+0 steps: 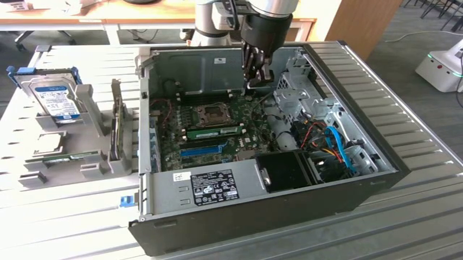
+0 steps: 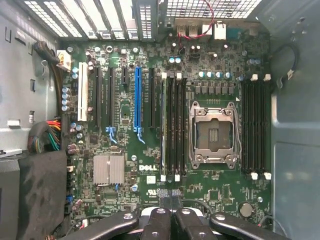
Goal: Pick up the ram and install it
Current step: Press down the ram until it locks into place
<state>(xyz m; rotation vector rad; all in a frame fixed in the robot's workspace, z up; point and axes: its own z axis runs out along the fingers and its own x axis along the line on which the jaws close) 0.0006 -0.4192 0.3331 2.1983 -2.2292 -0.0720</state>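
Gripper (image 2: 169, 198): right up against the wrist camera, fingers pressed flat together, patterned pads meeting, nothing pinched between them.
Arm: in the exterior view it reaches down into the open case, gripper (image 1: 255, 81) hanging over the far end of the board, beyond the CPU socket (image 1: 214, 112).
Ram (image 1: 213, 131): green stick with a pale label, standing on edge in a slot between the socket and the blue slot (image 1: 203, 149), and well apart from the fingertips.
Motherboard (image 2: 131, 176): laid out under the wrist camera, with the open CPU socket (image 2: 214, 132) flanked by banks of black slots, the blue slot (image 2: 137, 97) running long, and a small silver heatsink (image 2: 109, 169) by the Dell mark.
Case (image 1: 289, 211): lying on its side, lid off, on the slatted table (image 1: 412, 211).
Rack (image 1: 94, 160): grey holder outside the case on the exterior view's left, with the hard drive (image 1: 58, 100) standing in it, blue label facing out.
Rack, low down: a thin green strip (image 1: 69, 158) lies there, too small to identify.
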